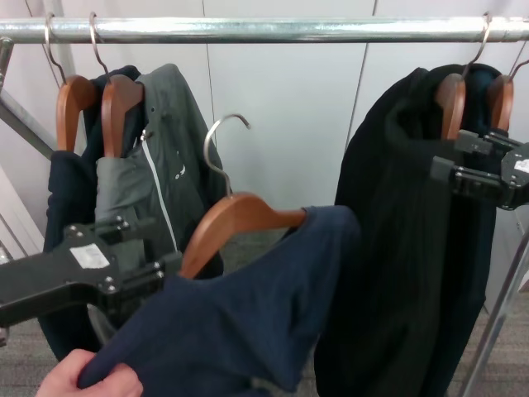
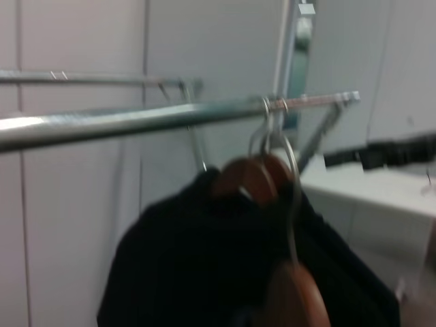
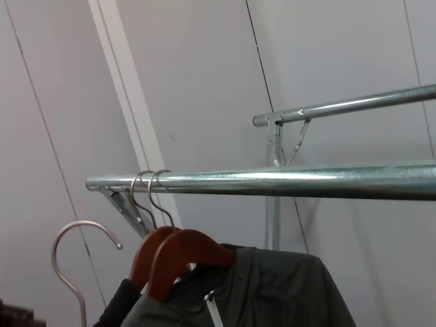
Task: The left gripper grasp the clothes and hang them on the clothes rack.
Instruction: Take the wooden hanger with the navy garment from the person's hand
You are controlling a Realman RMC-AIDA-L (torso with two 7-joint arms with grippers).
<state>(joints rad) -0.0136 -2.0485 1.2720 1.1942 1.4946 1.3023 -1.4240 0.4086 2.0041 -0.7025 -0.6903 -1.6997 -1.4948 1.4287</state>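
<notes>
The clothes [image 1: 240, 331], a navy T-shirt on a brown wooden hanger [image 1: 235, 219], hang tilted below the clothes rack [image 1: 273, 30], their metal hook [image 1: 221, 145] in free air under the pole. My left gripper [image 1: 165, 271], black with a white sticker, is low on the left and part open beside the hanger's lower end. In the left wrist view the hook [image 2: 293, 197] rises in front of the rack pole [image 2: 136, 119]. The right wrist view shows the same hook [image 3: 68, 262] below the pole [image 3: 286, 180]. My right gripper [image 1: 450, 157] is parked at the far right, open.
A grey zip jacket [image 1: 161, 157] and a dark garment on two wooden hangers hang at the pole's left. A large black coat [image 1: 405, 231] hangs at the right. A person's hand [image 1: 83, 379] holds the T-shirt's sleeve at the bottom left. Bare pole lies between the left and right garments.
</notes>
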